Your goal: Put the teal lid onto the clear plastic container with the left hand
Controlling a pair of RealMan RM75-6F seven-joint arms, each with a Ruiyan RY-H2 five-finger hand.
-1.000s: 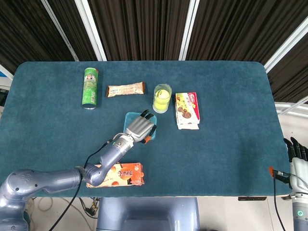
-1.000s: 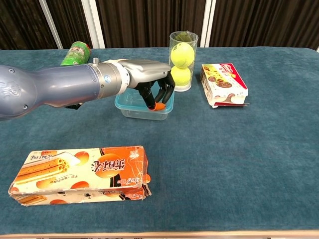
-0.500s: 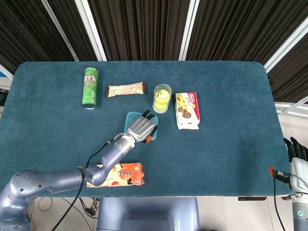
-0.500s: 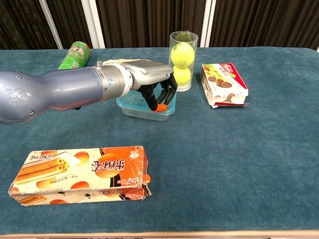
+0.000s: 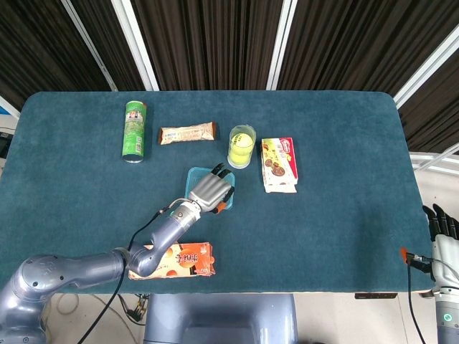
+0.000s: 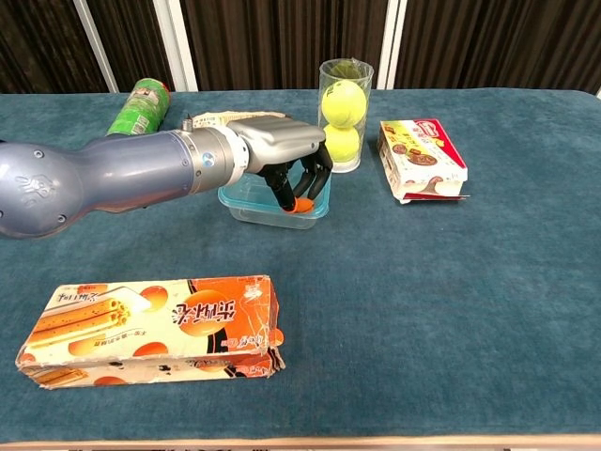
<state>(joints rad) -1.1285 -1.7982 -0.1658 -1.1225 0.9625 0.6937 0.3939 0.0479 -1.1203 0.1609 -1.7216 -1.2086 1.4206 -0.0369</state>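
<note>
Snack items line the left part of the blue surface [image 5: 344, 215]: one green can [image 5: 133, 130] lying on its side at upper left, one wrapped bar [image 5: 187, 133] just to its right, and one long orange box [image 6: 155, 322] at lower left in the chest view. Toward the middle sits the clear plastic container [image 6: 254, 203], with the teal lid [image 5: 193, 174] showing as a teal edge around it. The left hand [image 6: 280, 150] arches over the top with fingers [image 6: 302, 183] curled downward onto it; whether they pinch the lid or only press on it I cannot tell. The lid looks thin, light and somewhat flexible, probably slippery plastic, so pressing along the rim and corners should seat it better than the centre. The container likely weighs little and may slide under a push. Just right of it stands one clear tube [image 6: 344, 113] holding two tennis balls, close enough to be knocked. Further right lies one cookie box [image 6: 422, 159]. At the lower right edge of the head view the right hand [image 5: 442, 226] hangs off the surface, fingers straight and holding nothing.
</note>
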